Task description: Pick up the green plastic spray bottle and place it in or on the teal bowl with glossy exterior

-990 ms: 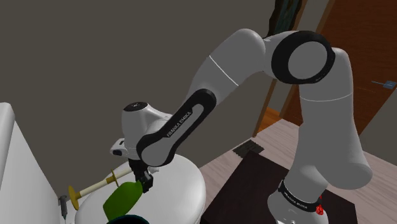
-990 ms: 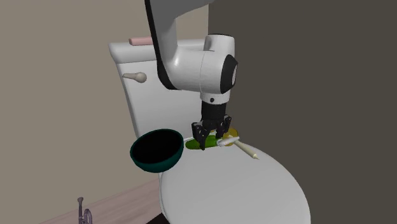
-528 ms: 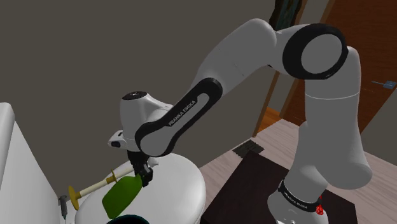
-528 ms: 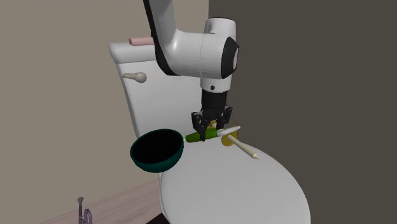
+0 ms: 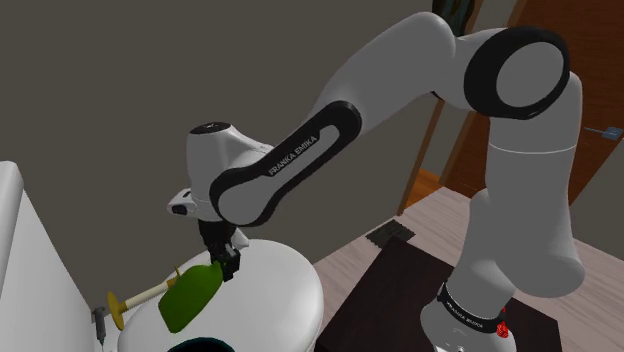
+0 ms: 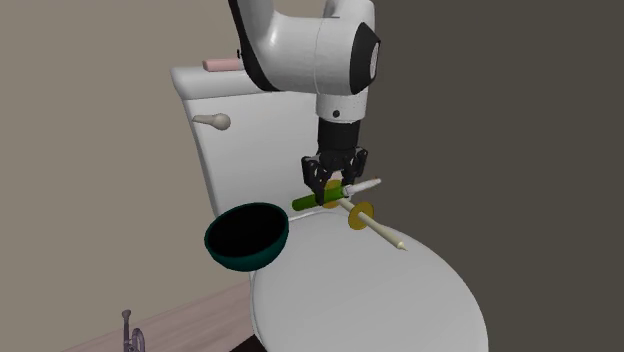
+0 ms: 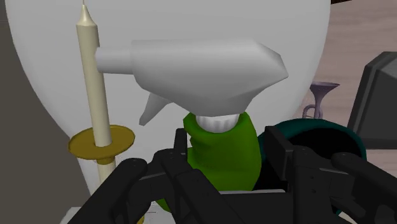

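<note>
My gripper [image 6: 335,186] is shut on the green spray bottle [image 6: 307,203] and holds it lying sideways, a little above the white toilet lid [image 6: 370,295]. In the wrist view the black fingers [image 7: 184,153] clasp the green body [image 7: 222,149] just below its white spray head [image 7: 203,67]. In the shoulder view the bottle [image 5: 190,297] hangs below the gripper [image 5: 222,262]. The teal bowl [image 6: 247,236] sits at the lid's edge, to the second exterior view's left of the bottle, and shows beside the fingers [image 7: 331,135].
A cream candle [image 6: 378,230] with a yellow disc [image 6: 358,215] lies on the lid under the gripper, close beside the bottle [image 7: 92,95]. The toilet tank [image 6: 240,130] with its flush handle [image 6: 212,121] stands behind. A pink item [image 6: 222,64] lies on the tank. A small purple trumpet stands by the floor.
The gripper has risen with the green bottle clasped in it, lifting it off the toilet lid. The candle has stayed on the lid; the bowl has not moved.
</note>
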